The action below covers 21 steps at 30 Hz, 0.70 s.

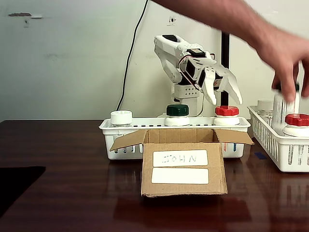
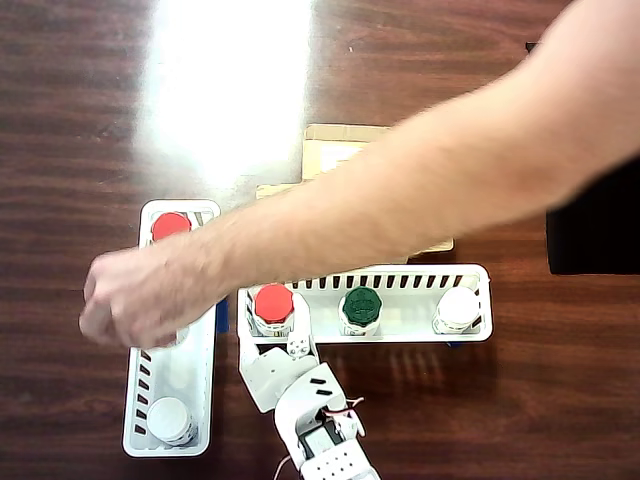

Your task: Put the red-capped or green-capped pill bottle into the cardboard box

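A red-capped pill bottle (image 1: 227,115) (image 2: 273,304) stands at one end of a long white basket (image 1: 140,124) (image 2: 400,272), beside a green-capped bottle (image 1: 177,114) (image 2: 361,306). My white gripper (image 1: 225,100) (image 2: 275,345) hangs open just above the red cap, with nothing between its fingers. The cardboard box (image 1: 183,169) (image 2: 335,145) sits in front of the basket, flaps open, two white labels facing the fixed view. In the overhead view a person's arm hides most of the box.
A white-capped bottle (image 1: 121,117) (image 2: 458,308) fills the basket's other end. A second white basket (image 1: 270,140) (image 2: 135,400) holds another red-capped bottle (image 1: 297,123) (image 2: 170,225). A person's hand (image 1: 285,58) (image 2: 135,300) reaches into it, gripping a blurred bottle.
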{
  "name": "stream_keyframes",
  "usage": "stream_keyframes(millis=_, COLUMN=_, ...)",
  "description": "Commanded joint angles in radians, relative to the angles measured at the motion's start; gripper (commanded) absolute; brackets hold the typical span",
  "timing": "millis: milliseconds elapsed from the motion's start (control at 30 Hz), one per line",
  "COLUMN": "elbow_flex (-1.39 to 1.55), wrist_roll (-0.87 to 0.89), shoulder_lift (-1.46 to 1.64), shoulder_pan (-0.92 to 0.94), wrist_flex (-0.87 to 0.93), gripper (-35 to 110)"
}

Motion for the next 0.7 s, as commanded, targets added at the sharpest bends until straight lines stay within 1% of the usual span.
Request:
stream_keyframes(millis=0, elbow_flex=-0.104, wrist_roll=0.038, shoulder_lift=-0.057, shoulder_pan=0.012, wrist_flex=-0.043, gripper=63)
stream_keyframes(millis=333, elbow_flex=-0.167, wrist_roll=0.052, shoulder_lift=-0.255, shoulder_pan=0.020, wrist_flex=-0.164, gripper=63)
stream_keyframes(millis=667, elbow_flex=-0.210, wrist_roll=0.028, shoulder_lift=-0.430, shoulder_pan=0.021, wrist_flex=-0.267, gripper=63)
